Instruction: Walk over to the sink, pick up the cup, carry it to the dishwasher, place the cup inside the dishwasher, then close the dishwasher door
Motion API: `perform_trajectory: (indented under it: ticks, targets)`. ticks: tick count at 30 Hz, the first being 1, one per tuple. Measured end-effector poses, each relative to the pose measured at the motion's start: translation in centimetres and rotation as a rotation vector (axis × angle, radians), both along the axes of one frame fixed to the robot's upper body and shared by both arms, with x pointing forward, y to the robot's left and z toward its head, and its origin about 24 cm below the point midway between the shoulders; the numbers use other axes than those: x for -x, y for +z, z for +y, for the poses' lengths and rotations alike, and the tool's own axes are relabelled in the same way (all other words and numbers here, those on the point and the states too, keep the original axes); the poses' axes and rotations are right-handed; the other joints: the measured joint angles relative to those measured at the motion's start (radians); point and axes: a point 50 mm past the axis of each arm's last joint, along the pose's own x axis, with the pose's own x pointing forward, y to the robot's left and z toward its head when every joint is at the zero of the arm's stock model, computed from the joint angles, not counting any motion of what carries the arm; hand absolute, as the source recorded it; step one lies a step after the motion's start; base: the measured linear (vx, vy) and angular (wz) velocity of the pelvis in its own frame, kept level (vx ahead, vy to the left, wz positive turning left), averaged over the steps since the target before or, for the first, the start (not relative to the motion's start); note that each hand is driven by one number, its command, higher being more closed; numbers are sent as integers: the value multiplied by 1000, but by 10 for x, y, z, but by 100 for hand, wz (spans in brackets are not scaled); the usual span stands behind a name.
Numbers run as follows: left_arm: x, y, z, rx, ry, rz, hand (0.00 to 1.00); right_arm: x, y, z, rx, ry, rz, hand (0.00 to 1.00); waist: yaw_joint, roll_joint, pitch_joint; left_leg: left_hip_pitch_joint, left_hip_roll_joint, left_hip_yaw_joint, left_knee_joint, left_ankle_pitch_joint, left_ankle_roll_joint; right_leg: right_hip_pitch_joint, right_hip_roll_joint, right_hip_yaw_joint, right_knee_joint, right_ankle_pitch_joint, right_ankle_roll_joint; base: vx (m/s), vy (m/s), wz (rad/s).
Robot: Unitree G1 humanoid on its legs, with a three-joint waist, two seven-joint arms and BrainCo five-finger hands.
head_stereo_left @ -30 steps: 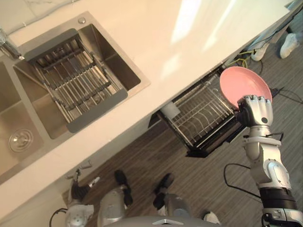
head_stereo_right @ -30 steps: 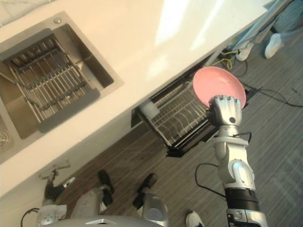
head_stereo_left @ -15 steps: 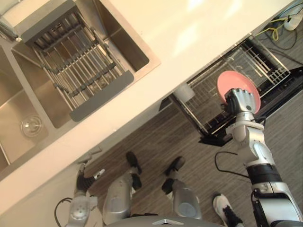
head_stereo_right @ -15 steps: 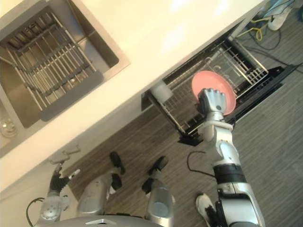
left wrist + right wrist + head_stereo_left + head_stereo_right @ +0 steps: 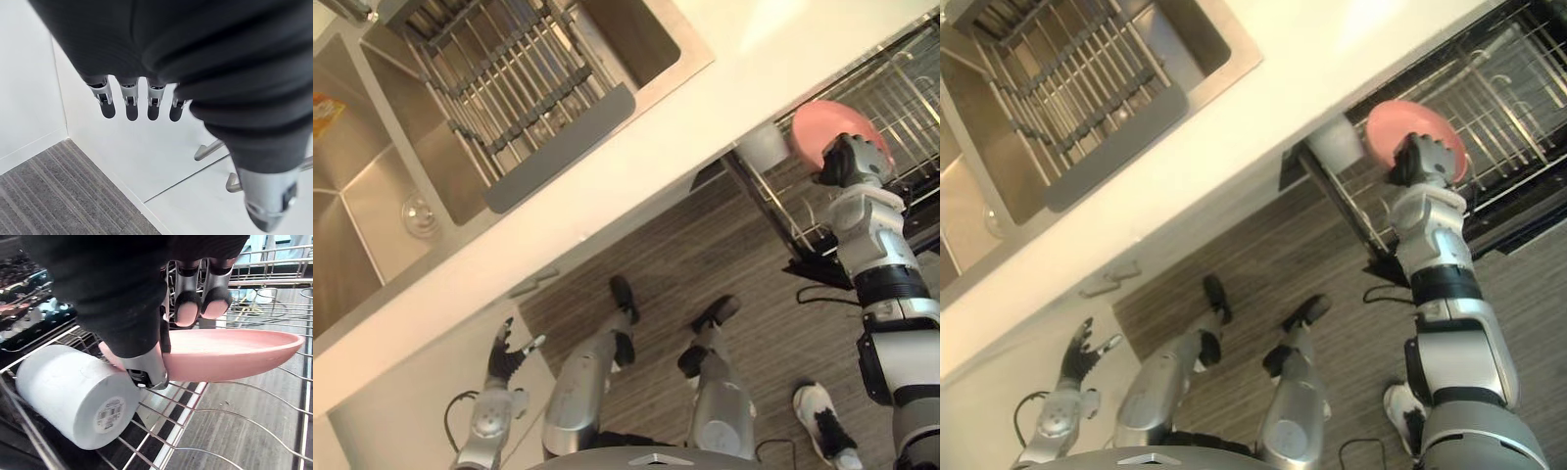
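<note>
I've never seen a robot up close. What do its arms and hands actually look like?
Both arms are silver-grey, built of rounded segments; the right arm has black bands at its joints. Each hand, the right hand and the left hand, wears a dark ribbed cover over palm and thumb base, with silver fingers ending in rounded dark tips and a separate thumb.

Level pink plate (image 5: 234,353) over dishwasher rack (image 5: 1518,93), white cup (image 5: 68,396) sideways inside

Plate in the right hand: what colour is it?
The plate is plain pink, clearest in the right wrist view.
</note>
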Motion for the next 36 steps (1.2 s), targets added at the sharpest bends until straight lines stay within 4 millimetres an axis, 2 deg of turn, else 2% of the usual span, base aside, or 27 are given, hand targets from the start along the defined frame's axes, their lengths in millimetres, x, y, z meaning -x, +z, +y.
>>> perform_trajectory:
  ticks: [5,9,10,13,17,20,22,24,28,29,31,36]
  targets:
    - [-2,1,-3,19,6,-8,0,0,10,-8,-136,-43,-82,0,-1,2,1,-13,-7,0,0,6,8,-14,-9,1,0,10,-1,10,56,1]
    - [-7,4,-13,52,-5,-20,0,4,6,-19,-587,-9,-211,0,-4,7,3,6,-11,0,0,7,10,3,-13,4,2,14,-2,15,11,-1]
    - [-8,4,-17,66,-4,-27,0,5,-1,-20,-771,29,-248,0,-9,9,4,26,-13,0,-1,7,9,21,-14,7,4,13,-2,43,-3,-5]
    - [-8,3,-21,79,-1,-18,0,5,-9,-5,-972,167,-302,0,-25,8,4,61,-14,1,-16,6,4,44,-13,17,6,8,-1,29,-23,-10]
    - [-6,1,-25,93,16,-3,0,15,-3,5,-1088,320,-418,0,-48,5,6,110,-15,2,-31,0,-9,87,-12,18,6,2,5,25,-31,-4]
    - [2,-3,-22,91,36,20,0,29,8,6,-1119,388,-583,0,-67,-13,4,150,-15,5,-50,3,-17,115,-7,21,5,-6,9,25,-32,-3]
    - [7,-5,-15,86,75,31,0,37,3,-1,-1129,338,-653,0,-75,-35,-3,163,-12,7,-57,5,-22,124,-3,23,6,-11,8,49,-67,-6]
    - [13,-10,-9,72,123,61,0,49,-13,-18,-1213,233,-717,0,-81,-64,-18,183,-7,14,-66,7,-27,139,4,25,7,-12,3,73,-87,-6]
    - [29,-20,-5,40,153,122,0,63,-44,-49,-1421,42,-839,0,-93,-94,-44,233,-4,28,-72,7,-29,180,9,32,7,-20,9,72,-70,-10]
    - [32,-21,-3,33,167,126,0,69,-54,-57,-1481,-12,-888,100,-102,-98,-48,246,-2,27,-73,5,-31,193,11,33,7,-23,10,70,-80,-1]
    - [37,-25,-2,28,177,148,0,78,-71,-68,-1586,-89,-960,100,-112,-100,-67,248,1,29,-73,3,-34,194,14,34,7,-27,10,43,-60,-3]
    - [44,-30,-1,25,200,178,0,94,-97,-78,-1709,-185,-1038,100,-121,-100,-86,250,8,35,-74,-4,-46,194,19,33,7,-38,6,11,-44,-3]
